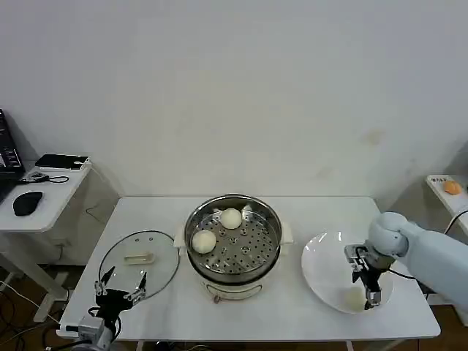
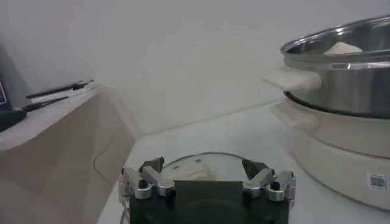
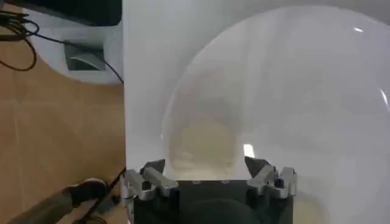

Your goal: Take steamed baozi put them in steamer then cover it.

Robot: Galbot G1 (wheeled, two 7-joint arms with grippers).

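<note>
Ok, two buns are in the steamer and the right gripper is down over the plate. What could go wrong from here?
1. One bun on the plate lies near its front edge, which is close to the table edge; a slip by the right gripper could roll it off.
2. The two buns sit at the steamer's back-left; a careless drop could land on them.
3. The lid lies by the left table edge, near the left gripper; a poor grasp could slide it off.

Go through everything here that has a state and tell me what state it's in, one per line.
Stainless-steel steamer: uncovered, two cream-white buns inside.
Clear glass cover: off, flat on table.
White plate: holding two buns.
Right gripper: open around one bun.
Left gripper: open, empty, near cover.
</note>
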